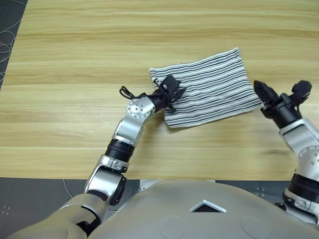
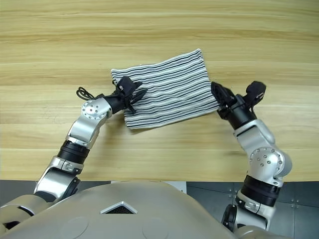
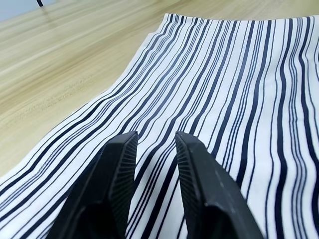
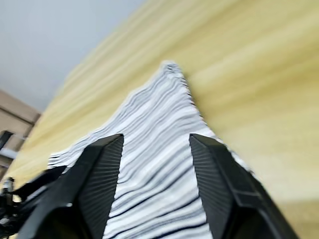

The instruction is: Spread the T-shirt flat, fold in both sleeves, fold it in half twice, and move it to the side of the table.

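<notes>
A striped T-shirt (image 1: 209, 87), folded into a compact rectangle, is seen lying flat on the wooden table (image 1: 75, 59), towards its right half and set at a slight angle. The left gripper (image 3: 155, 142) is held low over the shirt's near-left edge, its fingers parted only narrowly, with no fabric caught between them. The right gripper (image 1: 282, 90) is positioned just beside the shirt's right edge, its fingers spread wide and nothing grasped.

T-shirt (image 1: 207, 87), centre frame — soft cloth, matt, finely striped. Table (image 1: 75, 59) — pale wood-grain boards, smooth, low sheen. Left gripper (image 3: 155, 135) fingers (image 3: 122, 164): black plastic, matt, ribbed inner faces. Right gripper (image 4: 155, 137) fingers (image 4: 102, 174): same finish.
</notes>
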### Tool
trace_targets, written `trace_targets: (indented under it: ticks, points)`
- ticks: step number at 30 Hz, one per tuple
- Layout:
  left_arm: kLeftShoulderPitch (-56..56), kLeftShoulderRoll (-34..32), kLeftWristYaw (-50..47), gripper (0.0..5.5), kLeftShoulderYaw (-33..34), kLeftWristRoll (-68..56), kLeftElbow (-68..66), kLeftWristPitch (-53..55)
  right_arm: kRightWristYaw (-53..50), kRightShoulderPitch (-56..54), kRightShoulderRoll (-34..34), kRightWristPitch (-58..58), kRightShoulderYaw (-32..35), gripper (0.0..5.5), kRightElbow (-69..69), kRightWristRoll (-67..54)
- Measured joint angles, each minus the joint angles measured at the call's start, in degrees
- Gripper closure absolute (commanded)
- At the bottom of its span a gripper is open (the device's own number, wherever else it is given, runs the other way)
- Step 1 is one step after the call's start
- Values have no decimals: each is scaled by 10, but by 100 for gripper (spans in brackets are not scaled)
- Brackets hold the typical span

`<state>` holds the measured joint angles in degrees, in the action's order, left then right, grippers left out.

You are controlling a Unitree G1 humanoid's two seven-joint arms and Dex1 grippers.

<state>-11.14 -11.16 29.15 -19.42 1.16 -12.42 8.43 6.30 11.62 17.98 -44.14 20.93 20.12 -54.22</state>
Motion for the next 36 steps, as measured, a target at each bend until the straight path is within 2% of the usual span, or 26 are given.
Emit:
trace_targets:
  ticks: [1,7,15,26,34,36]
  points:
    - [0,2,-1,410,0,2,-1,-1,-14,11,-6,2,-4,243,9,13]
    - [8,5,-5,410,1,2,-2,-9,-68,55,-41,13,-20,243,22,80]
    - [19,5,-7,410,7,2,5,-12,-79,78,-57,55,-37,243,18,163]
    - [26,4,-7,410,12,2,16,-12,-77,27,-93,-13,-26,243,-8,88]
    - [36,-3,-2,410,12,2,26,-13,-95,-36,-108,-11,-15,243,-66,84]
    - [36,-3,-1,410,12,2,28,-13,-95,-46,-110,-10,-15,279,-77,87]
